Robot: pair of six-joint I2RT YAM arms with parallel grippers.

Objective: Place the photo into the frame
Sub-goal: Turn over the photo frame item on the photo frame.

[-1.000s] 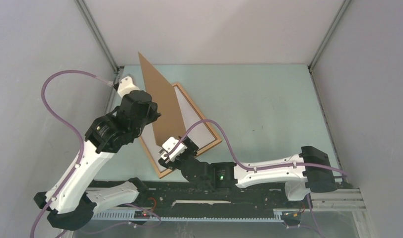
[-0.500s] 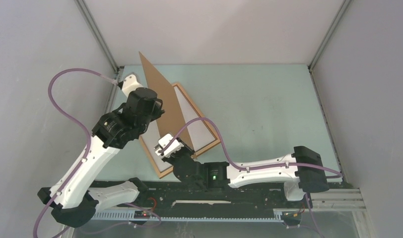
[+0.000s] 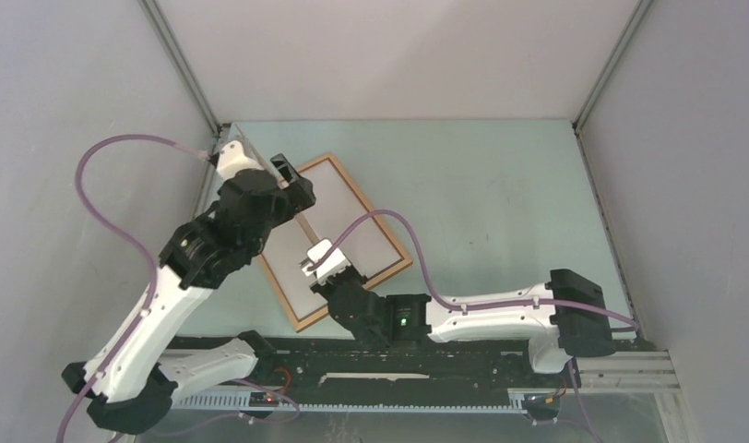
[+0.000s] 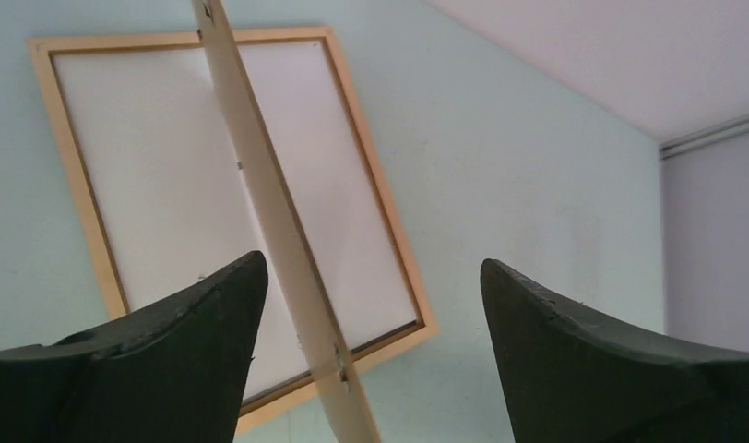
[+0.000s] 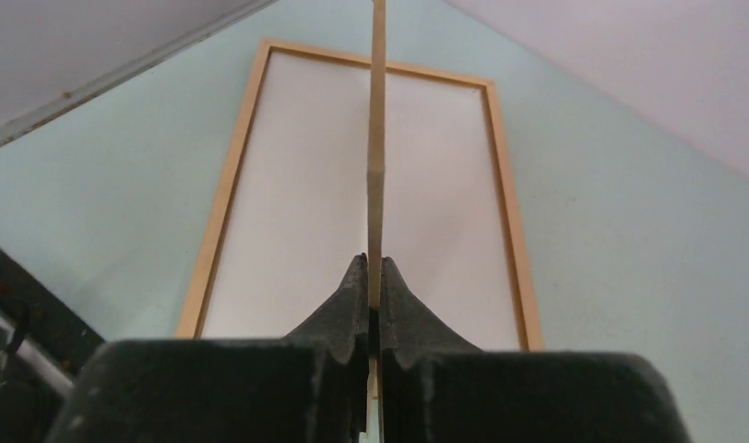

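Observation:
The wooden frame [image 3: 352, 183] lies flat on the table, left of the middle. A white sheet fills it, which looks like the photo [image 3: 338, 208] lying plain back up. A thin brown backing board [image 3: 304, 231] stands on edge above the frame, seen edge-on. My right gripper [image 3: 317, 258] is shut on the board's near edge; the wrist view shows the board [image 5: 377, 138] pinched between the fingers [image 5: 375, 263] over the photo [image 5: 297, 185] and frame [image 5: 226, 185]. My left gripper [image 3: 294, 180] is open at the board's far end. The board [image 4: 269, 203] passes untouched near the left finger of that gripper [image 4: 371, 263].
Grey enclosure walls close in on the left, back and right of the pale green table. A metal post [image 3: 182, 69] runs down to the back left corner beside the left arm. Purple cables [image 3: 398, 235] loop over the frame's near right side.
My left gripper has opened and let go of the backing board. The right gripper has shut on the board's near edge. The board has swung from leaning to standing edge-on over the frame.

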